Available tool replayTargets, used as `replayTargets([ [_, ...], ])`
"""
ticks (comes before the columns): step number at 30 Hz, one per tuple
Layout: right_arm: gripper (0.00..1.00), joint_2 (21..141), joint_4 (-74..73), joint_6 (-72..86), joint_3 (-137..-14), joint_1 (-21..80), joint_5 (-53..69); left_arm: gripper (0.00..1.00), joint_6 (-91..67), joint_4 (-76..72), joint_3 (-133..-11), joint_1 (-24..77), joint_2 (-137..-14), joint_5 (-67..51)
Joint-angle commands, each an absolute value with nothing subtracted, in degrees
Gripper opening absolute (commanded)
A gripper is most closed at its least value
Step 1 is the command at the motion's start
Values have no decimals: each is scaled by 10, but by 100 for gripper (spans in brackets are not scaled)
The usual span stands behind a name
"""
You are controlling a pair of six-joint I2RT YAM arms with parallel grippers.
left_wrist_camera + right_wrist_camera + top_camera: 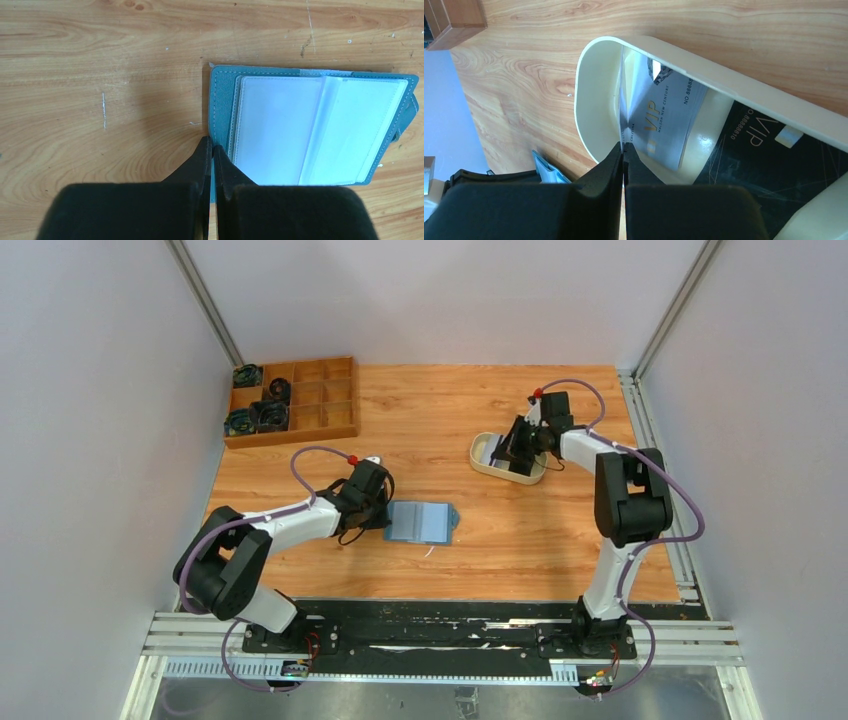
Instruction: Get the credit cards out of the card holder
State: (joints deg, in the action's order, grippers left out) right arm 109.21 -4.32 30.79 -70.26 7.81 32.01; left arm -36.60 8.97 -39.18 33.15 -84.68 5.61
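My left gripper [211, 150] has its fingers pressed fully together on the near left edge of the small teal-blue soft bifold card holder [310, 130]; a sliver of teal shows between them, so I judge they pinch the cover. The holder lies open and flat on the wooden tabletop [520, 540], left of centre and towards the near edge. Its clear plastic sleeves face up, pale and blank, and I cannot tell whether a card is left inside.

My right gripper [623, 147] is likewise closed, seemingly nipping the edge of a silver-grey VIP card [664, 125]. That card stands on edge inside the cream oval tray [594, 70], with a black VIP card [764, 160] lying flat beside it. The tray sits right of centre, well apart from the holder.

I expect the holder to be light and floppy and to slide on the wood, so I would hold it by the cover edge. The cards look thin, stiff and slick, best taken by an exposed short edge.

A wooden compartment box [320, 400] occupies the far left corner.
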Motion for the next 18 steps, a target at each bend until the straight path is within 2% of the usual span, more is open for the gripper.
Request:
replayTargets([
  [1, 5, 1115, -56, 291, -726, 69, 336, 0, -349, 149, -391, 332, -849, 87],
  [8, 19, 1132, -91, 273, -763, 69, 340, 0, -349, 157, -394, 333, -842, 91],
  [13, 35, 1134, -137, 243, -801, 67, 333, 0, -346, 163, -399, 333, -828, 94],
  [18, 47, 1126, -236, 204, -853, 67, 269, 0, -345, 175, -403, 332, -818, 103],
])
